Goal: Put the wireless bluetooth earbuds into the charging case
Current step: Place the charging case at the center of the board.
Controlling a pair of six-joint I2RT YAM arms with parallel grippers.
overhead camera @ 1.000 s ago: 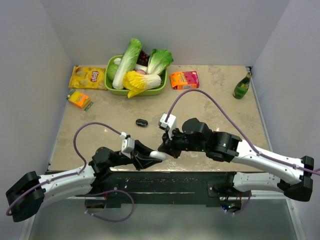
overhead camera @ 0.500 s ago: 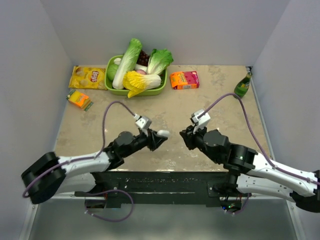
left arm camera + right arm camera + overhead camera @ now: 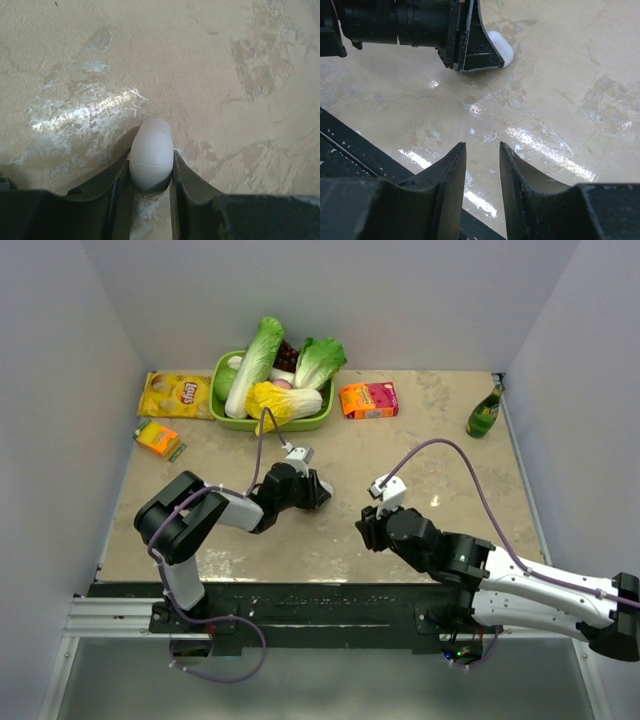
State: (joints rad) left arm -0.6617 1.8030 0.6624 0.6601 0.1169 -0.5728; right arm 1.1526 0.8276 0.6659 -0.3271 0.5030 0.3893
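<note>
My left jaws are pinched on the charging case (image 3: 151,154), one finger on each flank. It sits at the bottom centre of the left wrist view, rounded end pointing up the frame, so its long axis runs straight out along my fingers and away from the wrist. A thin seam crosses it, and I judge the lid is shut. It hangs low over the tabletop (image 3: 225,60); I cannot tell whether it touches. My right jaws are slightly spread and empty. From them the case lies up the frame and a little right, half hidden behind my left finger. The left arm has it, and the right is near but apart. I see the earbuds in no view, and setting the case down and letting go of it looks like the next job.
</note>
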